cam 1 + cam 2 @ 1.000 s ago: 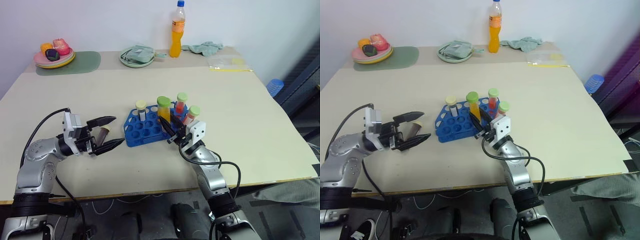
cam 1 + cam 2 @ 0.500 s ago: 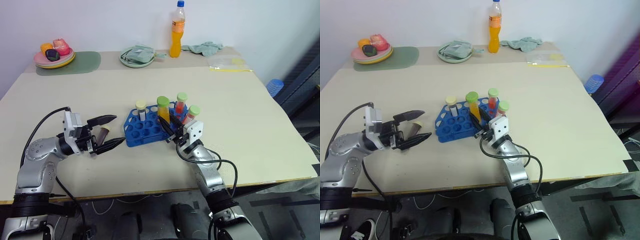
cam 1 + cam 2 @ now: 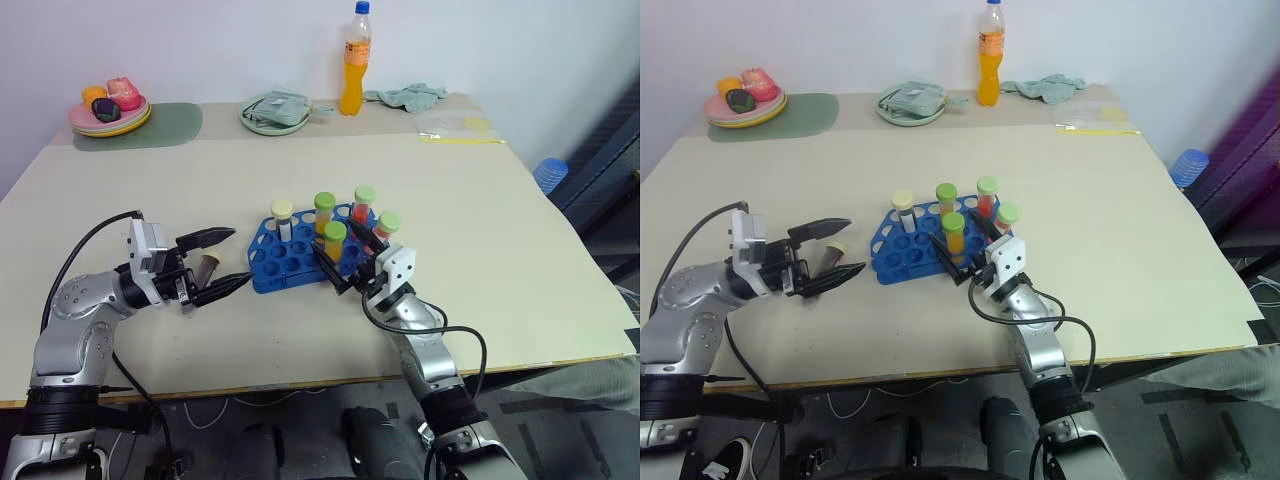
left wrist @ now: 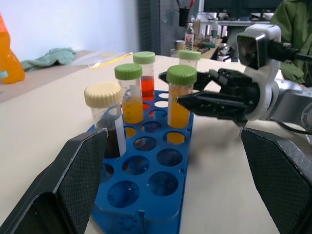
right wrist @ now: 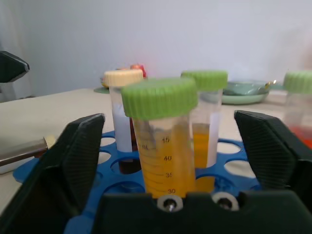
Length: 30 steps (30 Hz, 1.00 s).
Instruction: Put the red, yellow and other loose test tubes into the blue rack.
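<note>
Right gripper [image 3: 346, 262] stands with fingers spread on either side of a yellow tube [image 3: 335, 243] seated upright in the blue rack [image 3: 290, 262], not clamping it. Left gripper [image 3: 226, 262], also spread wide, sits just left of the rack above a maroon tube [image 3: 208, 266] lying on the table [image 3: 500, 220]

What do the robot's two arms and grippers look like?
Both arms are made of silver-grey metal segments with black joints. A black cable loops loose along each. Each wrist carries a white block housing. The left gripper and the right gripper each have two black, pointed fingers; up close their pads show a fine textured pattern.
</note>
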Available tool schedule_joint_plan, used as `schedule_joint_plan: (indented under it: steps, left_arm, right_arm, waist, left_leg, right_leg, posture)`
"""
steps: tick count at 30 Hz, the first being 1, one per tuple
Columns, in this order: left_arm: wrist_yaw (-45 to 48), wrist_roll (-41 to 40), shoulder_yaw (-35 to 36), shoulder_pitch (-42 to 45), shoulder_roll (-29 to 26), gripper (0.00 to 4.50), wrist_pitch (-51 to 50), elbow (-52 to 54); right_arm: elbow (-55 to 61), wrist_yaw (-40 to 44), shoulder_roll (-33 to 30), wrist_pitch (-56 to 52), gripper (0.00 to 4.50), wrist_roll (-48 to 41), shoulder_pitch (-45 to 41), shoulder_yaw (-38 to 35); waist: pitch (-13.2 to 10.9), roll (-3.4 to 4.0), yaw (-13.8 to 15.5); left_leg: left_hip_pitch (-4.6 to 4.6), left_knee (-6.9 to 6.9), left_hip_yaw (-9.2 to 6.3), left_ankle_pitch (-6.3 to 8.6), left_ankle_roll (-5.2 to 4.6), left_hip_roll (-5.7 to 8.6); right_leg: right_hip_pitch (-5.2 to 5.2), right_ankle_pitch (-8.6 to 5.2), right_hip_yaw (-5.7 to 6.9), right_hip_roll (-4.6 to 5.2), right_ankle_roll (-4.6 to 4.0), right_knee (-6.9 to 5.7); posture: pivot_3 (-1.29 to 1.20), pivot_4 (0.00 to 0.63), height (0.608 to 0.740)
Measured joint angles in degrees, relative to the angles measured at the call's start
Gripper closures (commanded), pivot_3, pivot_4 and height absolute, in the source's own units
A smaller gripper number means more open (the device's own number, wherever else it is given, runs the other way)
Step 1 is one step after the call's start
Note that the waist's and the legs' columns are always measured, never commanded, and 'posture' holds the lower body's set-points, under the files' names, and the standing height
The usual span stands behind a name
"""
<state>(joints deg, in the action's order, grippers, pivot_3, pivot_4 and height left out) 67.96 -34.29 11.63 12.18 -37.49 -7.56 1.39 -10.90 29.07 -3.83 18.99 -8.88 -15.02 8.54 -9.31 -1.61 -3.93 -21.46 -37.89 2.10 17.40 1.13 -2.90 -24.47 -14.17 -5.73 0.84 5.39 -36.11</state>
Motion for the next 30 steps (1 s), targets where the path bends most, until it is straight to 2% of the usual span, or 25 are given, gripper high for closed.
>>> schedule_joint_plan:
  steps: [7, 13, 16, 19, 23, 25, 30]
  left_arm:
    - [-1.0, 0.0, 0.0, -0.1, 0.0, 0.0, -1.0, 1.3]
    - [-2.5, 0.1, -0.2, -0.3, -0.7, 0.0, -3.0, 2.3]
    - [-5.2, 2.5, -2.4, -0.2, -7.1, 0.0, -11.3, 4.1]
    - [-11.8, 5.9, -3.2, 1.9, -11.3, 0.0, -20.9, 4.6]
    - [-20.5, 2.4, -1.0, 5.5, -12.1, 0.0, -38.7, 7.0]
    - [-22.9, 0.0, -0.1, 6.8, -14.7, 0.0, -48.5, 8.5]
    - [-23.7, -1.7, -0.1, 12.6, -19.1, 0.0, -60.3, 5.0]
  right_arm:
    - [18.7, 4.3, -12.2, -11.0, 0.06, -4.3, 10.2, -2.6]
    - [31.7, 9.3, -24.1, -21.9, 0.06, -13.6, 12.3, -9.5]
    - [35.3, 14.6, -33.8, -31.0, 0.06, -22.8, 11.1, -14.6]
    - [36.3, 19.8, -41.4, -37.6, 0.06, -29.2, 8.3, -18.6]
    - [36.5, 22.7, -42.4, -39.5, 0.06, -30.8, 6.5, -18.5]
    - [36.2, 22.8, -41.7, -39.6, 0.06, -30.7, 5.6, -18.1]
    - [35.0, 23.0, -39.0, -39.0, 0.06, -28.8, 4.1, -15.8]
  waist:
    - [0.0, -0.01, 0.1]
    - [0.0, -0.04, 0.1]
    - [-0.1, -0.09, 0.1]
    - [-0.1, -0.12, 0.1]
    - [-0.1, -0.22, 0.1]
    - [-0.1, -0.33, 0.0]
    - [-0.2, -0.34, 0.2]
  left_leg:
    - [0.02, -0.03, -0.01, 0.0, 0.0, 0.02]
    - [0.02, -0.09, -0.02, 0.0, -0.01, 0.01]
    - [0.03, -0.09, -0.03, 0.01, -0.01, 0.01]
    - [0.05, -0.08, -0.08, 0.01, -0.02, 0.0]
    - [0.01, -0.08, -0.11, 0.02, -0.04, -0.01]
    - [0.0, -0.07, -0.12, 0.02, -0.04, -0.01]
    - [0.01, -0.08, -0.12, 0.01, -0.03, 0.02]
  right_leg:
    - [0.03, -0.01, 0.01, 0.0, 0.0, 0.0]
    - [0.05, -0.01, 0.0, -0.04, 0.01, 0.02]
    - [0.06, -0.02, -0.01, -0.04, 0.01, 0.03]
    - [0.07, -0.02, 0.0, -0.08, 0.01, 0.02]
    - [0.07, -0.04, 0.02, -0.09, 0.09, 0.03]
    - [0.04, -0.04, 0.02, -0.1, 0.11, 0.02]
    - [0.05, -0.05, 0.04, -0.1, 0.07, 0.02]
  posture:
    - [0.0, 0.15, 0.74]
    - [0.0, 0.15, 0.74]
    - [0.0, 0.15, 0.74]
    - [0.0, 0.15, 0.74]
    - [0.0, 0.15, 0.74]
    - [0.0, 0.15, 0.74]
    - [0.0, 0.15, 0.74]
